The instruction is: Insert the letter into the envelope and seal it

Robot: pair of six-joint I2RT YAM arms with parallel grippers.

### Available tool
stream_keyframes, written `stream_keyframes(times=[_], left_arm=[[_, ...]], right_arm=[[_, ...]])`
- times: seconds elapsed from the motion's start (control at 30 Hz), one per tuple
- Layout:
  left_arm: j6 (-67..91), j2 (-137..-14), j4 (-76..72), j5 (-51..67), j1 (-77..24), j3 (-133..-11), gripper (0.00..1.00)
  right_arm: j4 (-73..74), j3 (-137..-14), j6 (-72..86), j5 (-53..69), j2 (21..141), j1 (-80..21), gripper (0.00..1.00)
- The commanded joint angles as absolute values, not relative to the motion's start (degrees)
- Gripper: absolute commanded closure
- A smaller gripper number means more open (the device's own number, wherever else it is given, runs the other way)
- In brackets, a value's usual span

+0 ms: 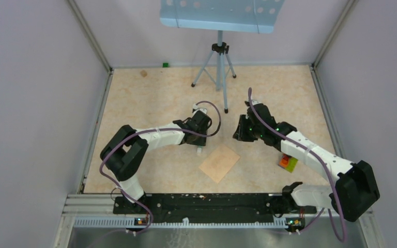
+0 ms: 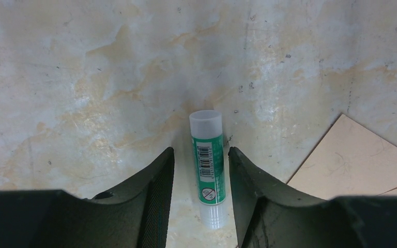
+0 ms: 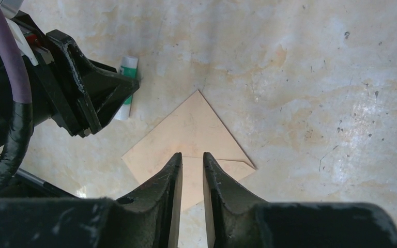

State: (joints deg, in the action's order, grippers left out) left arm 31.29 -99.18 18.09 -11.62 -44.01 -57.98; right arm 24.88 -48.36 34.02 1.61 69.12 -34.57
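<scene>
The tan envelope lies flat mid-table, its flap folded down. The letter is hidden from every view. A green-and-white glue stick lies on the table between the fingers of my left gripper, which is open with a small gap on each side of the stick. In the top view that gripper sits just left of the envelope's far corner. My right gripper hovers beyond the envelope's far right edge with its fingers a narrow gap apart and nothing between them.
A small block in several colours lies under the right forearm. A tripod stand with a blue perforated tray stands at the back. Grey walls enclose the marbled table on three sides.
</scene>
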Motion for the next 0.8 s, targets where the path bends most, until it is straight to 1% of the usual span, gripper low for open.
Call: stream_keyframes(times=[0.0, 0.2, 0.27, 0.37, 0.43, 0.53, 0.77], left_arm=[[30.7, -100.5, 17.9, -11.9, -43.9, -58.3, 0.51], [30.4, -100.3, 17.4, -11.3, -43.9, -58.3, 0.48], [30.1, -100.2, 17.2, -11.0, -43.9, -58.4, 0.46], [29.8, -100.0, 17.1, -10.6, -43.9, -58.7, 0.40], [29.5, -99.6, 16.8, -10.1, -43.9, -59.1, 0.36], [29.0, -98.9, 16.5, -9.6, -43.9, -59.8, 0.29], [28.0, -96.6, 15.6, -7.6, -43.9, -61.9, 0.20]], right_arm=[[23.0, -49.1, 33.3, 1.9, 69.4, -34.2, 0.78], [23.5, -49.5, 33.1, 1.8, 69.6, -34.2, 0.51], [23.7, -49.8, 33.0, 1.6, 69.7, -34.1, 0.44], [24.1, -50.1, 32.9, 1.4, 69.9, -34.1, 0.35], [24.3, -50.3, 32.9, 1.3, 70.0, -34.2, 0.30], [24.4, -50.5, 32.8, 1.1, 70.0, -34.2, 0.27], [25.4, -51.2, 32.7, 0.3, 69.6, -34.1, 0.24]])
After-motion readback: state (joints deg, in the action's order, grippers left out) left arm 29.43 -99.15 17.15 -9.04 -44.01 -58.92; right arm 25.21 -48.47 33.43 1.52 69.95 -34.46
